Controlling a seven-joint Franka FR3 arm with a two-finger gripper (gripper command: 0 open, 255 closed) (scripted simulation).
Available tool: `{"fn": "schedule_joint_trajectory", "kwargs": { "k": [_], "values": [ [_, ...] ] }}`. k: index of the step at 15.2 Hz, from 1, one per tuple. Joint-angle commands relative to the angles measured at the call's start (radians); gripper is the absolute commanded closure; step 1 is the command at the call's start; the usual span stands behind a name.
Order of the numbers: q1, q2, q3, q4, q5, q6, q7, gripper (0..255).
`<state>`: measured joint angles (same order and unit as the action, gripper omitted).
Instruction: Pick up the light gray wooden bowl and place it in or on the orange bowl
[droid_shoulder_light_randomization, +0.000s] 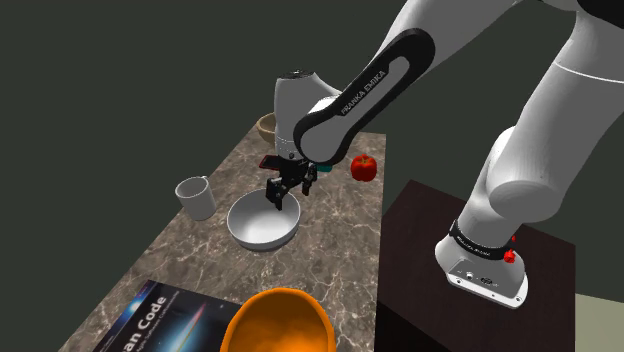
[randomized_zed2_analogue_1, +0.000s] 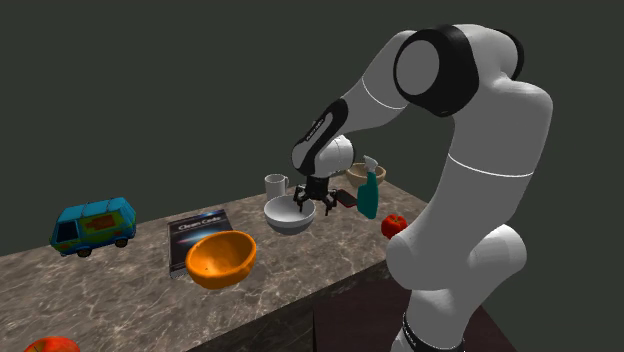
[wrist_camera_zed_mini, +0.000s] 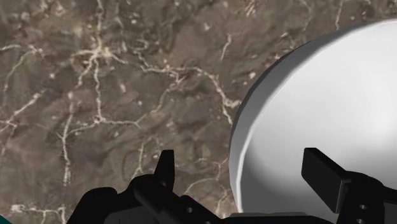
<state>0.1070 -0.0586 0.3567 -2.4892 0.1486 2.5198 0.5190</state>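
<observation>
so the arm is reaching down and hanging its gripper (droid_shoulder_light_randomization: 284, 193) right over the light gray bowl (droid_shoulder_light_randomization: 262, 225). that bowl is sitting upright about mid-way along the marble counter (droid_shoulder_light_randomization: 330, 230). the claw is spread apart, not pinching anything. in the wrist view one finger (wrist_camera_zed_mini: 167, 167) is hanging outside the bowl wall over bare marble, and the other is sitting over the white inside, so the rim is running between them. i'm guessing that's on purpose: the bowl looks way too wide to span whole, so straddling the wall at the far-right part of the rim (shoulder view) is the sensible way in. can't tell whether either finger is actually touching the wall.

the orange bowl (droid_shoulder_light_randomization: 278, 322) is waiting at the near end of the counter in the shoulder view, open side up, so it's ready to have something dropped into it. a dark book (droid_shoulder_light_randomization: 150, 318) is lying just beside it on that view's left.

stuff to watch: a white mug (droid_shoulder_light_randomization: 197, 197) is standing near the gray bowl on the shoulder view's left. a red apple (droid_shoulder_light_randomization: 364, 168) is sitting off to the right, a bit farther back. neither looks to be in the way of a carry toward the near end.

my read is the job is barely starting: closing on the rim, lifting, then carrying are all ahead. a rim pinch could let the bowl tilt, so a firm squeeze seems wise.
</observation>
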Motion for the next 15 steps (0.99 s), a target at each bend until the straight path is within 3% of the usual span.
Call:
{"fn": "schedule_joint_trajectory", "kwargs": {
  "k": [1, 7, 8, 15],
  "values": [
    [-0.001, 0.008, 0.0, -0.004, -0.002, 0.013, -0.001, 0],
    [-0.001, 0.008, 0.0, -0.004, -0.002, 0.012, -0.001, 0],
    [-0.001, 0.008, 0.0, -0.004, -0.002, 0.012, -0.001, 255],
    [-0.001, 0.008, -0.001, -0.004, -0.002, 0.012, -0.001, 255]
  ]
}}
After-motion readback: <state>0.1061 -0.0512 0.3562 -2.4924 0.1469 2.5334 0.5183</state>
